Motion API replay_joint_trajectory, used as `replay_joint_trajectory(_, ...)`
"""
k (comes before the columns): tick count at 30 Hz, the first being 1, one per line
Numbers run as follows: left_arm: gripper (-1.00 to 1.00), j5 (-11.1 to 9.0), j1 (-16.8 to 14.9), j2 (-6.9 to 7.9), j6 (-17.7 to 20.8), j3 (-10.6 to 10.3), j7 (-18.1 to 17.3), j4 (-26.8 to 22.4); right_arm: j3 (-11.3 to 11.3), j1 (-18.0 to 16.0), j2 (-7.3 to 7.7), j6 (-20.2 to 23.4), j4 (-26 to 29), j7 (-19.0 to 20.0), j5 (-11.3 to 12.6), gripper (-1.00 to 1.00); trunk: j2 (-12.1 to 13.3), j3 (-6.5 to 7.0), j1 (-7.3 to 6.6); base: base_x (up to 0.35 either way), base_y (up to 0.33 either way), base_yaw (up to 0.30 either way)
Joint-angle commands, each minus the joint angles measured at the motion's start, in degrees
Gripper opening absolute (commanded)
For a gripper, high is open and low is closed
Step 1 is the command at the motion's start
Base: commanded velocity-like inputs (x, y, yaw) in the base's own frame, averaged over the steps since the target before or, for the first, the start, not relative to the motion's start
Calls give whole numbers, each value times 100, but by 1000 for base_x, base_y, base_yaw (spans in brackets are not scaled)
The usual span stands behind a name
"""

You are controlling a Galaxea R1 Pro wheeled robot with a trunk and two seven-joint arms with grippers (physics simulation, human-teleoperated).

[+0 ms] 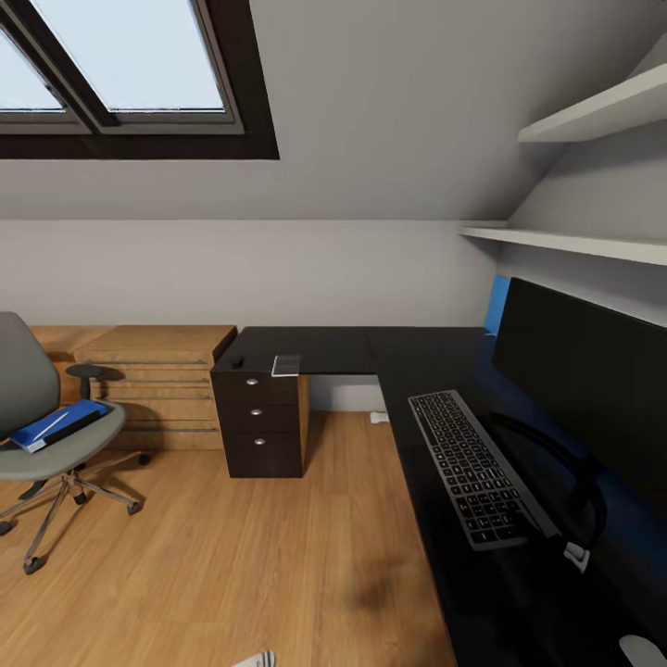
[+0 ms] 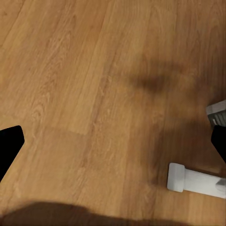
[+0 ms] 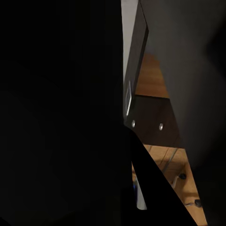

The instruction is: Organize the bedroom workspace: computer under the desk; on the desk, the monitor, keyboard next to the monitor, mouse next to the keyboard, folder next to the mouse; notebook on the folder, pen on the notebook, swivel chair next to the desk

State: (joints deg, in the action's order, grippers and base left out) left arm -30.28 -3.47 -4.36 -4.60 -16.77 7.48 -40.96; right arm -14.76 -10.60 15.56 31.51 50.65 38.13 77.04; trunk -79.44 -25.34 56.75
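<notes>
The black desk [image 1: 435,352] runs along the far wall and down the right side. On its right wing the keyboard [image 1: 472,468] lies in front of the wide black monitor [image 1: 593,389]. At the far left corner of the desk lie the grey notebook [image 1: 286,364] and a small dark mouse [image 1: 238,361]. The swivel chair [image 1: 23,389] stands at the left with the blue folder [image 1: 60,423] on its seat. My left gripper [image 2: 113,141] hangs open over the bare wood floor. In the right wrist view most is dark close up. The computer and the pen are out of view.
A black drawer unit [image 1: 259,426] stands under the desk's left end, with low oak drawers [image 1: 157,380] beside it. White shelves [image 1: 593,243] hang above the monitor. A white foot bar [image 2: 195,180] lies on the floor near my left gripper. Open wood floor [image 1: 232,556] spreads between chair and desk.
</notes>
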Motion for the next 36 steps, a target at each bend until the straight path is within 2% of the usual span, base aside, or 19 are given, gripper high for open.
replay_joint_trajectory(1, 100, -61, -5, 6, -33, -37, 43, 0, -7, -4, 0, 44, -2, 7, 35, -100, -3, -6, 0, 0, 0, 0)
replay_joint_trajectory(29, 100, -75, -5, 6, -33, -45, 43, 9, -9, -4, -18, -5, 31, -47, 15, -100, -3, -6, 0, 0, 0, 0)
replay_joint_trajectory(32, 100, -75, -5, 6, -33, -45, 43, 9, -9, -4, -18, -5, 35, -110, 17, -100, -3, -6, 0, 0, 0, 0)
replay_joint_trajectory(36, 100, -75, -5, 6, -29, -47, 43, 9, -9, -4, -25, -1, 76, -427, 47, -100, -3, -6, 0, 0, 0, 0)
